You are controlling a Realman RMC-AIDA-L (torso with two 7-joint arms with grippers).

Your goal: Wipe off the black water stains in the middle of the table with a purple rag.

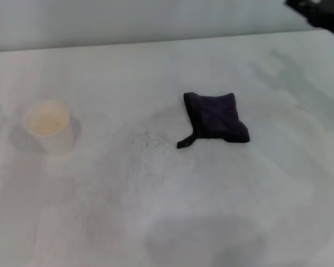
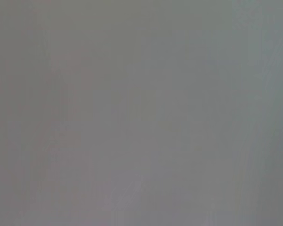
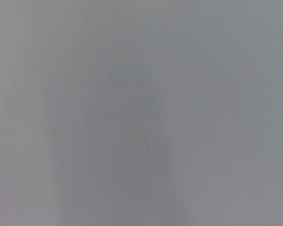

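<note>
Dark purple squarish folded rag (image 1: 216, 117) lies flat on the broad white smeared table (image 1: 172, 222), right of centre.
Its tail corner points near-left; white paper cup (image 1: 47, 125) stands well apart at left. A dark part of the robot (image 1: 322, 14) shows far right, pincer state cannot tell. Both wrist views show only plain grey.

Both wrist views a featureless grey blur; dark arm part (image 1: 323, 14) cut off at the head view's corner
</note>
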